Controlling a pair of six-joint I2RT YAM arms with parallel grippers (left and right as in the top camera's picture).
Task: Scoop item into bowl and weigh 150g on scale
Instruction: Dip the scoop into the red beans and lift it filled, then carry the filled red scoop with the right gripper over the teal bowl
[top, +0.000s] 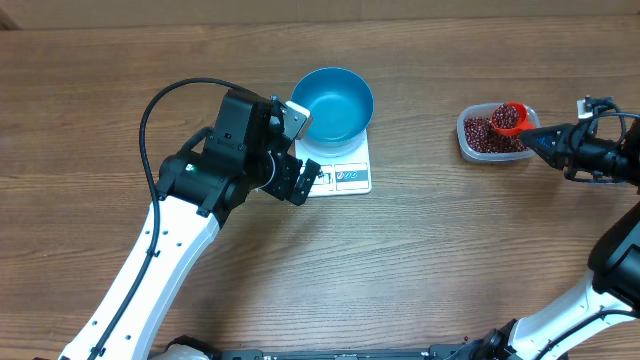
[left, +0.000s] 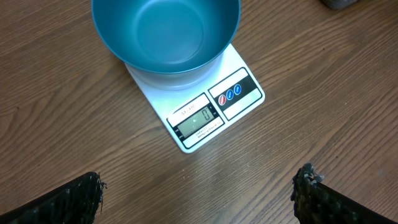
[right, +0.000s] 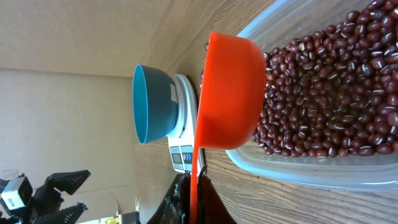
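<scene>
The blue bowl (top: 332, 103) (left: 166, 31) stands empty on the white scale (top: 345, 175) (left: 211, 112), whose display reads 0. My left gripper (top: 305, 150) (left: 199, 193) hovers just left of the scale's front, open, with only bare table between its fingers. My right gripper (top: 545, 140) (right: 194, 193) is shut on the handle of an orange scoop (top: 510, 118) (right: 230, 93). The scoop, filled with red-brown beans, is held level above the heap of beans (top: 485, 135) (right: 329, 93). In the right wrist view the bowl (right: 152, 102) and scale (right: 183, 124) show far off.
The beans lie in a clear plastic tub (top: 466, 147) (right: 298, 168) at the right of the wooden table. The left arm's black cable (top: 150, 110) loops over the table's left half. The right arm reaches in from the right edge.
</scene>
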